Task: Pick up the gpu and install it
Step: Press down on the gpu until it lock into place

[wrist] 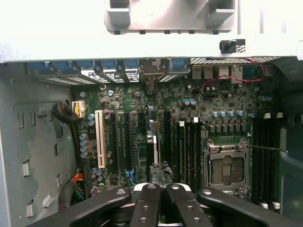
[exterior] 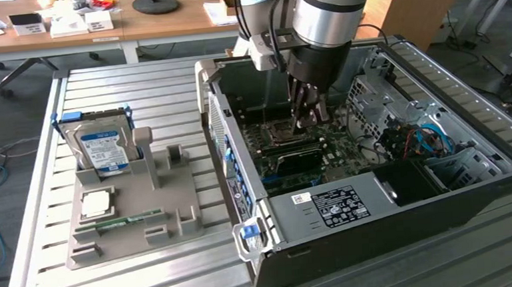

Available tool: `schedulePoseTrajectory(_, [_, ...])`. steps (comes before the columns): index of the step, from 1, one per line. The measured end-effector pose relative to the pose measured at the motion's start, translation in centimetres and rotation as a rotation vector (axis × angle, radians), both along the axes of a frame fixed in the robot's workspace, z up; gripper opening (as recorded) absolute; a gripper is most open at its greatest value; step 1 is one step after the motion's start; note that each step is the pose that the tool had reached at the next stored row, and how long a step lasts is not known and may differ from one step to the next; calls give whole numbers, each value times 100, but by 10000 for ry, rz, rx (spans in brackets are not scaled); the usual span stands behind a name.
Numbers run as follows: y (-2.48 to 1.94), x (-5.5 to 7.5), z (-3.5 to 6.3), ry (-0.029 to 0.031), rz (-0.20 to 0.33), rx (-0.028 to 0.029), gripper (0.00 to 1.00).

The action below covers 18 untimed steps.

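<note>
Inside the pc case (exterior: 473,200), I'm holding the gripper (wrist: 163,188) pinched closed above the motherboard (wrist: 213,104).
gpu (wrist: 160,172) is standing in a motherboard slot right under it; pickup looking done, full seating I'm not confirming.

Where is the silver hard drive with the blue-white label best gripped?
I would grip the upper part of the silver hard drive across its two flat faces, coming from above: it stands upright, its lower end sits in the grey holder, and blue rails line its sides.
</note>
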<state>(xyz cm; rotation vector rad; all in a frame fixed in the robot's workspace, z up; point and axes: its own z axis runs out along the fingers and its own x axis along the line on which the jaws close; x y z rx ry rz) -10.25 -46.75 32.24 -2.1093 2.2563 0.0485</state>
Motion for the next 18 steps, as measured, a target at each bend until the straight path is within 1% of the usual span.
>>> schedulePoseTrajectory(1, [0,0,0,0,0,0,11])
schedulePoseTrajectory(13, [0,0,0,0,0,0,11])
schedulePoseTrajectory(18, [0,0,-57,0,0,0,11])
